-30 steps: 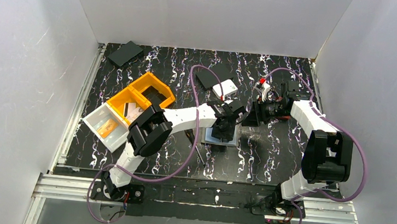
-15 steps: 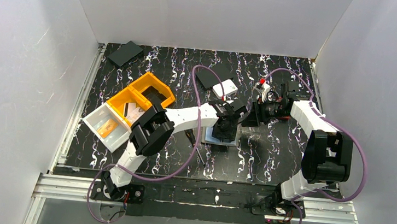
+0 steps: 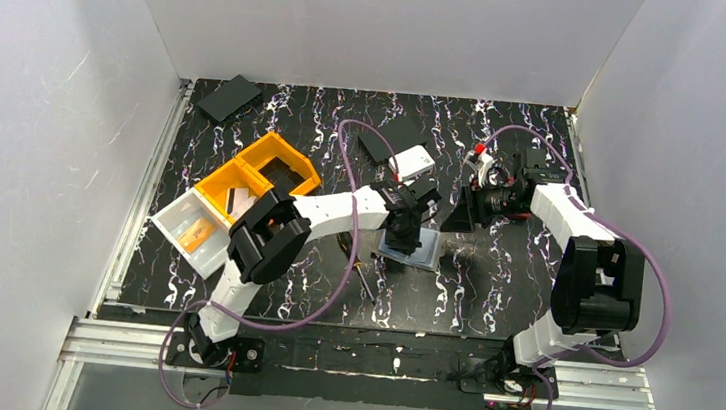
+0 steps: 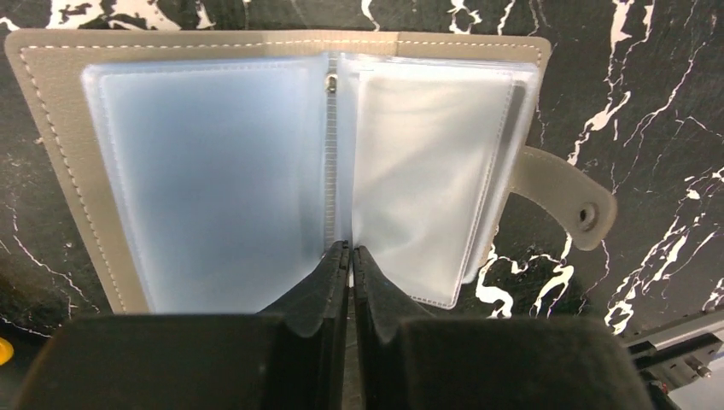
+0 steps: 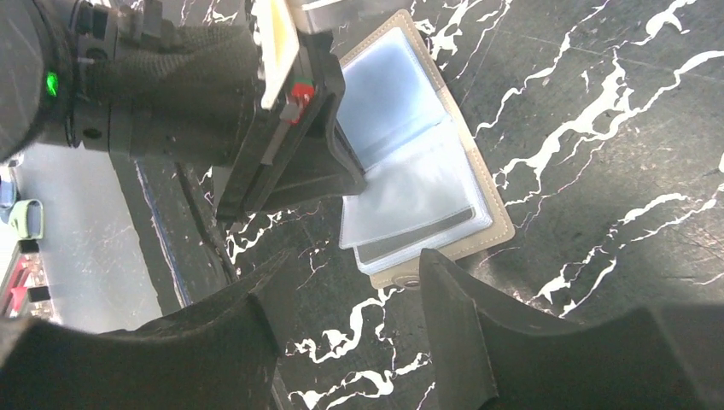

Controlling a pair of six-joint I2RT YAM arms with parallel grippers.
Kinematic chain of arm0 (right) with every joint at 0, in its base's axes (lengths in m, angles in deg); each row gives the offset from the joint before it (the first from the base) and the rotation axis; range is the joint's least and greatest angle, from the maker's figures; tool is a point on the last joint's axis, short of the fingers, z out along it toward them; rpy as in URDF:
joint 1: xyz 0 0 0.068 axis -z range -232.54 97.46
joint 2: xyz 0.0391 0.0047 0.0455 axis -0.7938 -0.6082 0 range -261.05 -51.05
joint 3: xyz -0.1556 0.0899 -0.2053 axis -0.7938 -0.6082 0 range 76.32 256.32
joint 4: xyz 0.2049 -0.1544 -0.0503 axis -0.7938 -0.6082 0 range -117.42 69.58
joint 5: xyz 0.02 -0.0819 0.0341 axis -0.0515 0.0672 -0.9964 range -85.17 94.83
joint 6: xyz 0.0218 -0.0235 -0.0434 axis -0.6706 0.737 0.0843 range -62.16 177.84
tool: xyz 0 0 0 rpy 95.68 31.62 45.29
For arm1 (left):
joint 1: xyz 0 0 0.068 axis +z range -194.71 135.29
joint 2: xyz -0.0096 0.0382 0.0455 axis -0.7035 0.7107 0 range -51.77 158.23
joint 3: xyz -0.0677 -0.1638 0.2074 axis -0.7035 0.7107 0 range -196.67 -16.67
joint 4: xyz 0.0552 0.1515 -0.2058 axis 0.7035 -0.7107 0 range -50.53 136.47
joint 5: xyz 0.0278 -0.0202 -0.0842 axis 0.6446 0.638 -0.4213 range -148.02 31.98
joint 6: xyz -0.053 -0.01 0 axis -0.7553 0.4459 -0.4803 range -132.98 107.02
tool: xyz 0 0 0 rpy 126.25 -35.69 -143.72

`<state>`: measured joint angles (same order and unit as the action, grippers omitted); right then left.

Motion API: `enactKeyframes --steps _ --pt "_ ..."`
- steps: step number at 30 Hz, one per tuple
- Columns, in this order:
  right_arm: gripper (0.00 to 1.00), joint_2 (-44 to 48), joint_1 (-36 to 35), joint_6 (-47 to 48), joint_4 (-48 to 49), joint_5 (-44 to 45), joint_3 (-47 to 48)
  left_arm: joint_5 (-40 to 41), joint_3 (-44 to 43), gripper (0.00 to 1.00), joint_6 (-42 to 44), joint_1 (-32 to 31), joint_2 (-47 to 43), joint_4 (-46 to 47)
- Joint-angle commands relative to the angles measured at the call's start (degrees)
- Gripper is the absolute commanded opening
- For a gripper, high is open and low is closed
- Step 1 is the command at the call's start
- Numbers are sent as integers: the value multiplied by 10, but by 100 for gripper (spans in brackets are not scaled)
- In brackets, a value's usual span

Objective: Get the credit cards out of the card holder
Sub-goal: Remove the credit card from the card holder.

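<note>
The card holder [image 3: 419,252] lies open and flat on the black marbled table [image 3: 493,278], its taupe cover [image 4: 51,128] framing clear sleeves. Its snap tab [image 4: 568,196] sticks out to the right. The left sleeve looks pale blue and empty. A darker greyish card edge [image 5: 418,235] shows in the right stack. My left gripper [image 4: 350,249] is shut right at the near end of the spine, tips touching the sleeves; whether a sleeve edge is pinched is unclear. My right gripper [image 5: 354,256] hovers open just beside the tab end, holding nothing.
Yellow bins [image 3: 261,175] and a white bin [image 3: 177,215] sit at the left. A white square box [image 3: 411,161] and a flat black rectangle [image 3: 380,144] lie behind the holder, another black rectangle [image 3: 230,98] at the far left corner. A thin screwdriver [image 3: 362,277] lies left of the holder.
My left jaws have closed from partly open to shut at the spine. The holder has turned slightly and shifted a little to the right. The right arm has stayed put.
</note>
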<state>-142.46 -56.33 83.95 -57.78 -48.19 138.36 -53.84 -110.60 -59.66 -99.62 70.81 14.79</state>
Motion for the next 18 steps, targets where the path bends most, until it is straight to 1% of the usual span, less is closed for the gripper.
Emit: enactKeyframes --steps 1,4,6,8,12,14,18 --pt "62 -21 -17 6 -7 -28 -7 -25 65 0 -14 16 -22 39" --pt "61 -35 -41 1 -8 -21 -5 -56 88 0 -25 25 -34 71" --pt "57 -43 -52 2 -12 -11 -3 -71 96 0 -30 29 -36 83" --pt "54 -46 -57 4 -17 -7 0 -79 105 0 -34 32 -38 93" --pt "51 -49 -61 19 -29 -5 -1 -101 123 0 -49 37 -40 119" --pt "50 -60 -68 46 -58 -1 10 -111 134 0 -57 40 -43 135" --pt "46 -90 -72 127 -150 17 50 -130 159 0 -72 49 -53 162"
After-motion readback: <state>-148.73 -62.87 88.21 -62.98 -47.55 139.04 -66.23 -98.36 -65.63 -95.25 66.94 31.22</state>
